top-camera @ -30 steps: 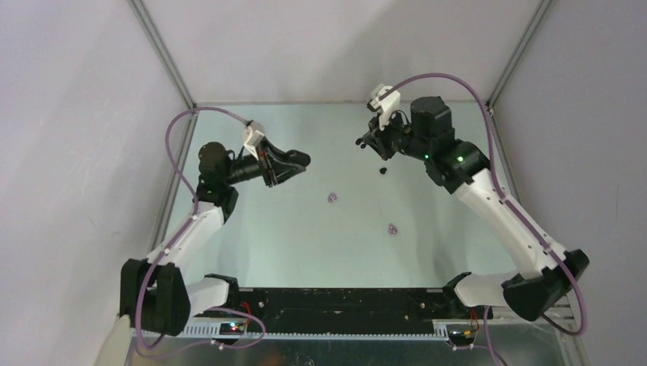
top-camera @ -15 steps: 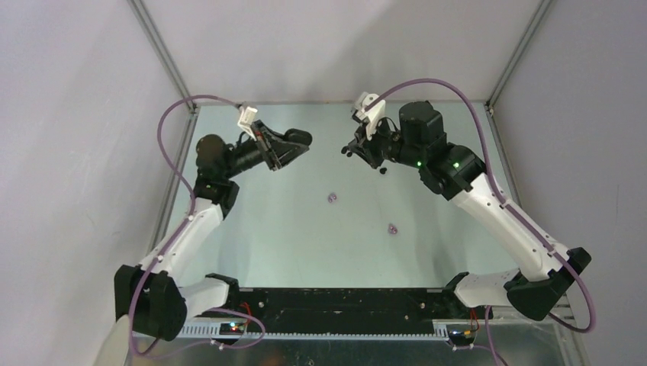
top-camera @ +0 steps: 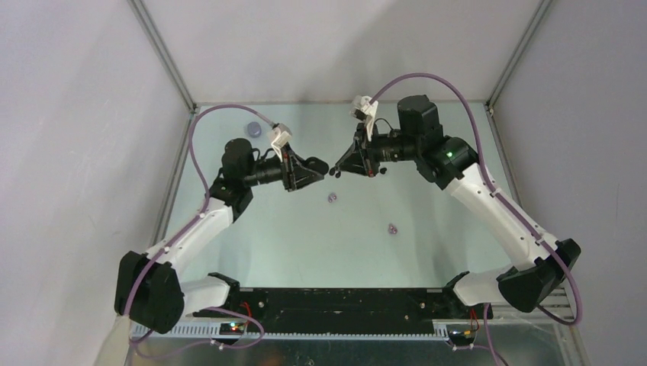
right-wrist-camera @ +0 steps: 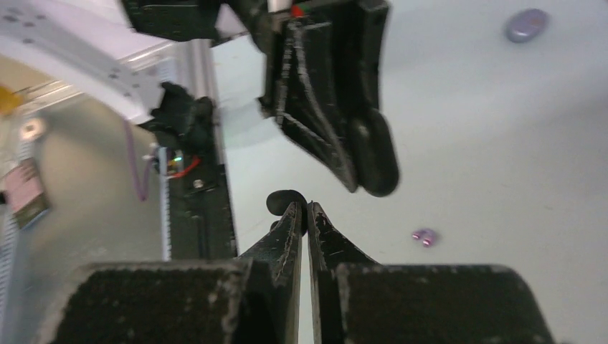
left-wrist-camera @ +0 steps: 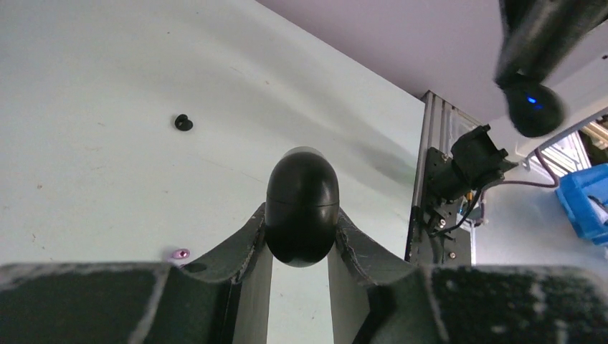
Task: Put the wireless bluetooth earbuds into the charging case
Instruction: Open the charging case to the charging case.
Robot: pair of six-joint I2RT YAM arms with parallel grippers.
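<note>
Black, egg-shaped charging case is clamped in the left gripper, raised off the table. We log the right gripper nearly closed, pinching a black earbud just beside the case. On the table lie a near lilac earbud and a far lilac earbud (a loose black earbud too).

Pale table. Lying on it, well apart: lilac bud mid-table, second lilac bud nearer the bases, black bud, lilac case at far left.

White arms, black joints, purple cables
</note>
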